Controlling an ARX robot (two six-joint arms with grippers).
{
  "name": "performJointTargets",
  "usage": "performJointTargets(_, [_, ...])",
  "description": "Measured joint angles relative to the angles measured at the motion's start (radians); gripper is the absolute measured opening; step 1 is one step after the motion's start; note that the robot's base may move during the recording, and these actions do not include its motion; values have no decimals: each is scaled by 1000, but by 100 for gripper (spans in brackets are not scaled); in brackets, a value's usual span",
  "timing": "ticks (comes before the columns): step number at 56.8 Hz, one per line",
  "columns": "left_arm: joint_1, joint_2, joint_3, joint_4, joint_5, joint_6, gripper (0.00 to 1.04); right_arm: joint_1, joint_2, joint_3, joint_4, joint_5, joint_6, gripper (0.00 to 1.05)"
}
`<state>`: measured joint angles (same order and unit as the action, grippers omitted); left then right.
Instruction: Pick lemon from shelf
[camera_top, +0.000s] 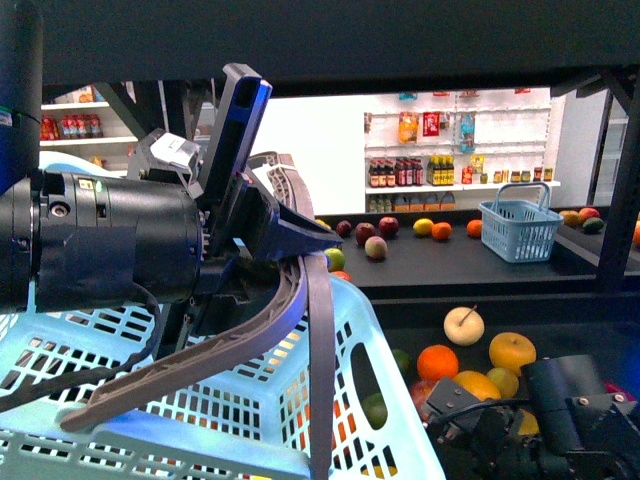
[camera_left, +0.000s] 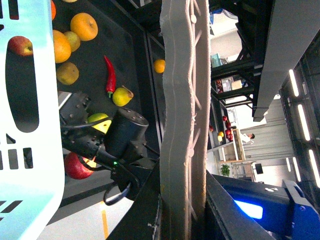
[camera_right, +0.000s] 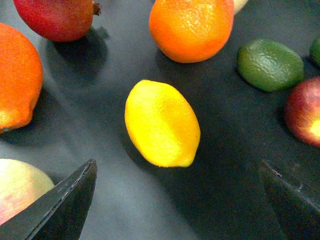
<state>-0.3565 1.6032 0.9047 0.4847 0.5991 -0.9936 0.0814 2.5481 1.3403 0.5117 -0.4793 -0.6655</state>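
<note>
The left gripper (camera_top: 195, 445) looms nearest, filling the front view's 9 o'clock side. Its grey jaws hold the handle of a pale blue basket (camera_top: 405, 420) at 7 o'clock. The shelf (camera_top: 400, 45) closes in overhead at 12 o'clock, with a black upright at 3 o'clock. Low at 5 o'clock, the right gripper (camera_right: 177, 200) is among loose fruit, its dark jaws wide apart and empty. The lemon (camera_right: 161, 123) lies on its side on the dark deck, just ahead of the tips and in line with the gap, untouched. It is bright yellow, oval and finely dimpled, with a blunt tapered end. Bare deck surrounds it; two oranges (camera_right: 190, 27), a lime (camera_right: 270, 64) and a red apple (camera_right: 305, 110) ring it, none touching.
</note>
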Motion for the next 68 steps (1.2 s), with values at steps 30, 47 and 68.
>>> performJointTargets(30, [0,0,0,0,2,0,13,29,340,488,-118,51,-50,97])
performJointTargets(47, [0,0,0,0,0,0,13,45,404,586,-156,43,-21,97])
performJointTargets(68, [0,0,0,0,0,0,13,78,479,716,-206,71,33,96])
